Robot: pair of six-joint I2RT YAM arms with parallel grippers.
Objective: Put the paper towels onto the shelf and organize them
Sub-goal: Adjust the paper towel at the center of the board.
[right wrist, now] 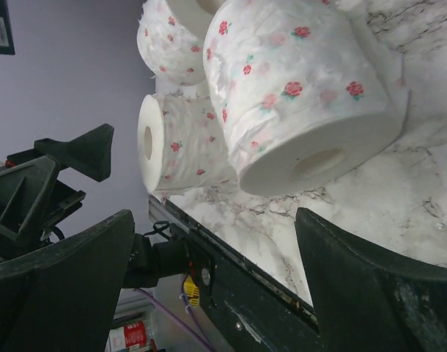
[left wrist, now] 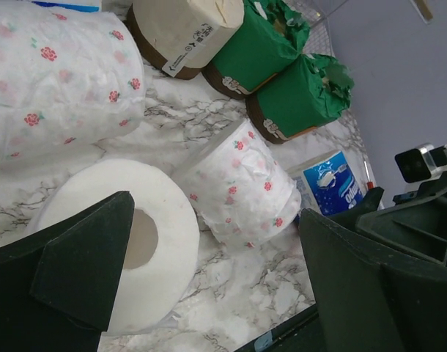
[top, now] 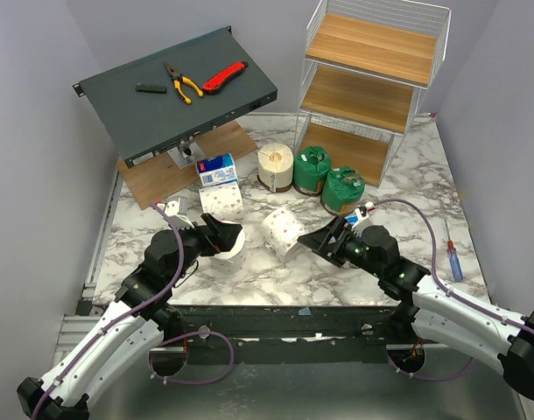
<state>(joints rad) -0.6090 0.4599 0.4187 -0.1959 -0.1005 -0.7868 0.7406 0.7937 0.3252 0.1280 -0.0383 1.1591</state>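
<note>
Left gripper (top: 223, 238) is spread as wide as it goes, with nothing clamped. An upright roll (left wrist: 135, 235) stands on its end right at its mouth, hollow core facing the wrist camera. One finger (left wrist: 77, 271) crosses in front of it; whether it touches, I cannot tell. That level reach suits a roll standing up, since the jaws can close across its width.

Over to the right gripper (top: 318, 238): also wide apart and empty, aimed at the middle rose-print roll (right wrist: 304, 95) on the marble table (top: 425, 175). That roll sits just ahead of its fingertips, not gripped. The two arms face each other across it, so my read is that one will have to yield.

Farther back, the rear rose-print roll (top: 221, 199), a blue-and-white pack (top: 217, 169), the cream roll (top: 276, 166) and two green-wrapped rolls (top: 312, 169) cluster near the foot of the shelf (top: 372, 79). It stands at the far right, all three wooden tiers bare, so nothing is stowed yet. Pliers (top: 183, 83) and a red knife (top: 225, 77) rest on the slanted grey box (top: 144, 105), well clear of the work.
</note>
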